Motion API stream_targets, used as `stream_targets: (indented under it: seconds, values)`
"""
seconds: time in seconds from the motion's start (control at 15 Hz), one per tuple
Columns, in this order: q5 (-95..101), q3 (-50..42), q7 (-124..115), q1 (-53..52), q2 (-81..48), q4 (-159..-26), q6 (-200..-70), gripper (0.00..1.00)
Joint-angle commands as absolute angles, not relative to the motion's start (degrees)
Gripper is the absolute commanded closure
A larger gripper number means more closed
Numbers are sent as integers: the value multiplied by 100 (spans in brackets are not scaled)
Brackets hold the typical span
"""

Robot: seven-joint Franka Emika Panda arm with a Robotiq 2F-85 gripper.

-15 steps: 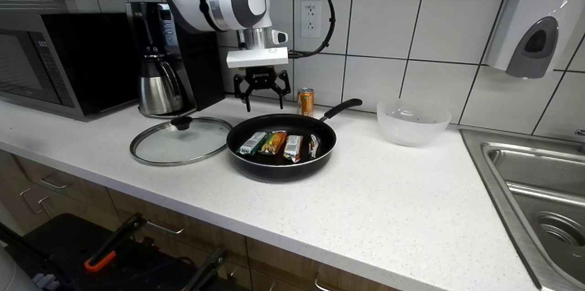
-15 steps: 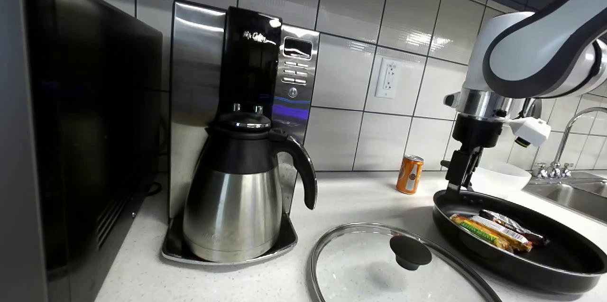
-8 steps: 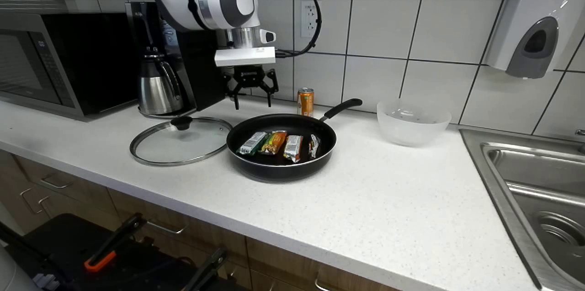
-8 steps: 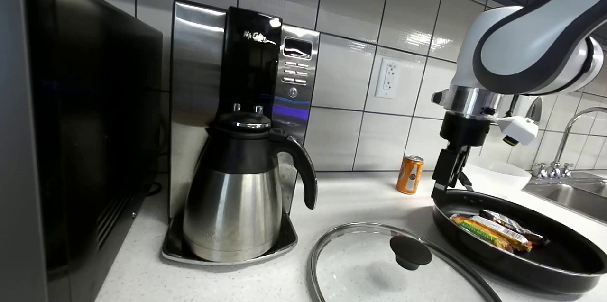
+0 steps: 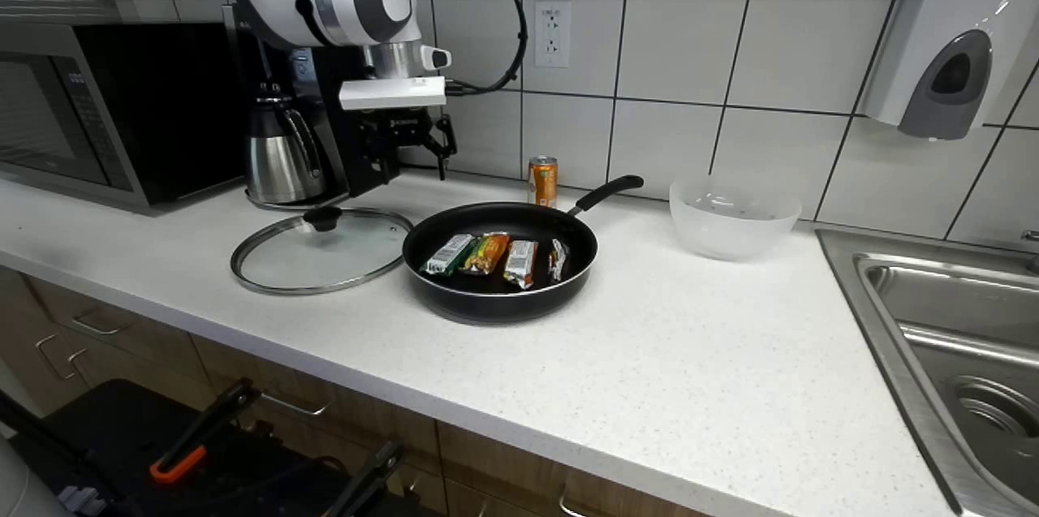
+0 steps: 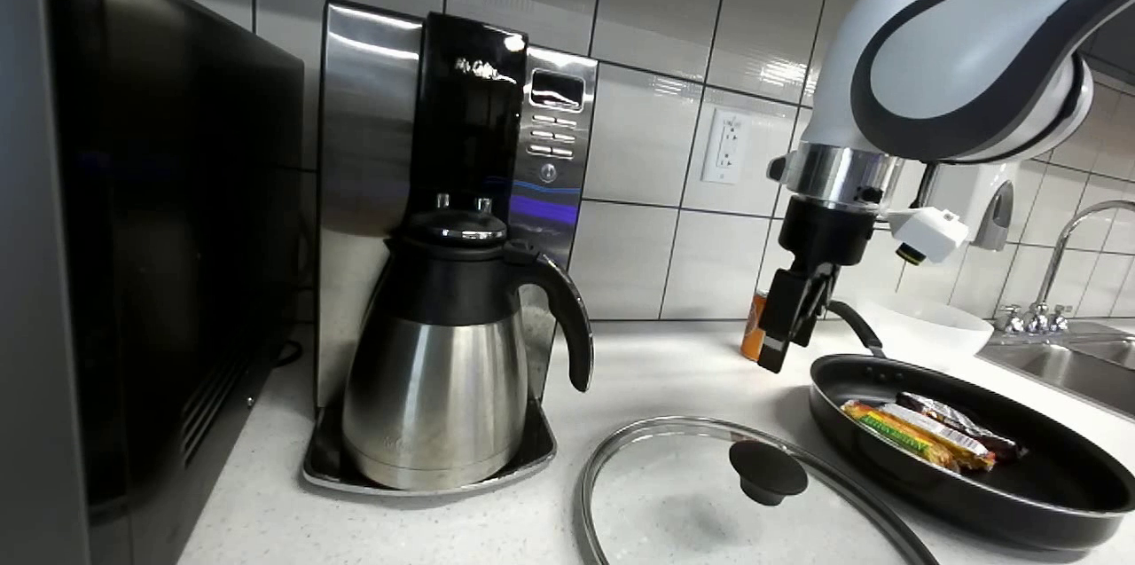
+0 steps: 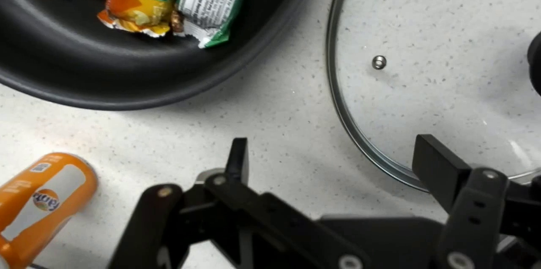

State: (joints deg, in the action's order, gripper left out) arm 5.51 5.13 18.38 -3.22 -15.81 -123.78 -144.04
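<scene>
White tiles [image 5: 686,38] rise behind one speckled tabletop [image 5: 690,371] bearing one microwave [image 5: 130,111], one coffee maker [image 6: 470,130], one frosted bowl [image 5: 735,231], one orange can [image 5: 542,182], one glass lid [image 5: 325,259] and one pan [image 5: 499,306] with four wrapped bars [image 5: 485,254] inside. The jaws hang spread wide above the tabletop, near the lid and can. Both pan and lid lie inside the front edge, a narrow strip between them; a broad stretch parts pan from sink [image 5: 885,338].

A glossy white tiled wall [image 5: 666,38] faces me across the frame's top; brown wood-grain drawers [image 5: 162,351] sit lower left.
</scene>
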Motion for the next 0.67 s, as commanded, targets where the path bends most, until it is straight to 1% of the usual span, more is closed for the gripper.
stream_targets:
  seconds: [0.0,0.6]
  values:
    - [544,606,1373,-491,-1540,-12227,-14282,0]
    - [514,751,754,-884,-1779,-11805,-14200,0]
